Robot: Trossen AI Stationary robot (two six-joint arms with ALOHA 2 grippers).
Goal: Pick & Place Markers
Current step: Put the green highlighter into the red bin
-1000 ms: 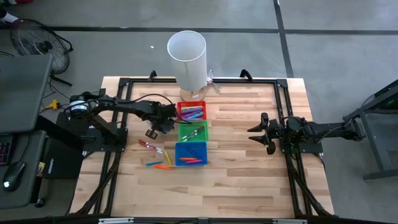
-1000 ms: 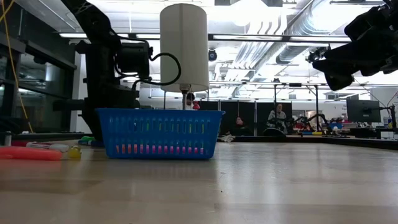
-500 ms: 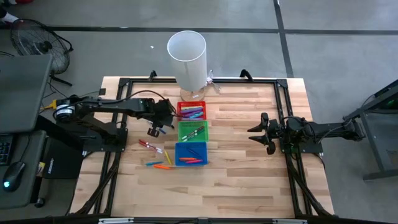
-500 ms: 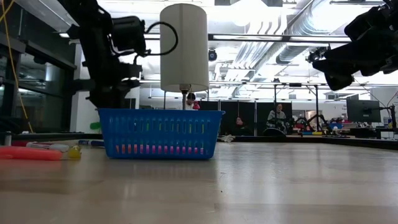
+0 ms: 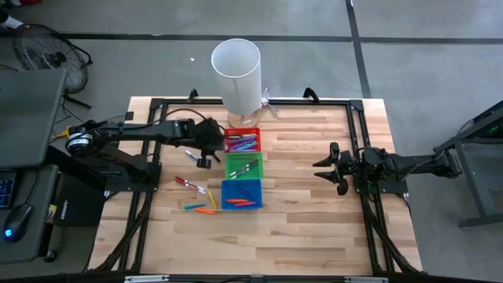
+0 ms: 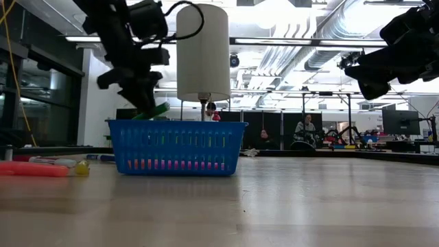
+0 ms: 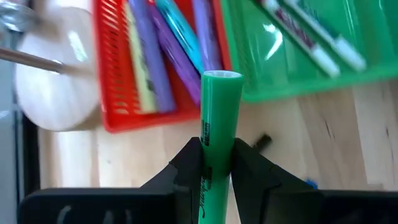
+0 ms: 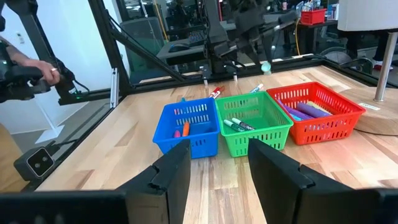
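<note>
One green marker point(image 7: 217, 124) clamped between my left gripper point(image 7: 211, 163) fingers, above table just beside red bin point(image 5: 243, 141), on side away from my right arm. Marker's long axis runs straight out past fingertips; free end points toward red bin. In low view point(image 6: 152, 111) it hangs tilted. Red bin holds purple, teal, yellow markers; green bin point(image 5: 244, 166) holds white-bodied ones. More markers loose on table point(image 5: 314, 228) beside blue bin point(image 5: 240, 193). My right gripper point(image 5: 326, 167) waits well apart, fingers partly open, empty.

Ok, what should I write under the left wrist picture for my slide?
Left hand holding a green marker beside the red bin of markers.
</note>
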